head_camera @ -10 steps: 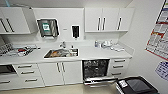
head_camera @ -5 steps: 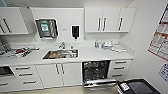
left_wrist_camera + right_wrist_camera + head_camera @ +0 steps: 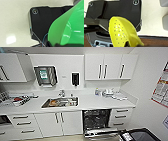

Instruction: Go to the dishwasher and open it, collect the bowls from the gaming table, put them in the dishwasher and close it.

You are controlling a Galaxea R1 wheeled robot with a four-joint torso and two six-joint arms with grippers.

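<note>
Left gripper: fingers not distinguishable; whether it is closed on anything cannot be told. A green bowl (image 3: pixel 67 28) sits right at the wrist, large and tilted, above a pale speckled floor (image 3: pixel 13 18).

Right gripper: fingers likewise not distinguishable, grip state cannot be told. A yellow perforated bowl (image 3: pixel 121 33), dotted with small holes, stands on edge directly at this wrist, over pale floor and a brown strip.

Dishwasher (image 3: pixel 96 119): built in under the white worktop (image 3: pixel 100 102), right of the double-door base cabinet (image 3: pixel 60 122) and left of a drawer stack (image 3: pixel 121 117). Its door (image 3: pixel 101 133) is folded down and open, the dark interior exposed.

Surroundings, head view: steel sink (image 3: pixel 60 102) set in the worktop left of the dishwasher, with a tap behind it; wall-mounted paper dispenser (image 3: pixel 45 75) and black soap dispenser (image 3: pixel 75 79) above; white upper cabinets (image 3: pixel 110 67) with black handles; small items at the worktop's right end; a dish rack (image 3: pixel 18 100) at the left.
</note>
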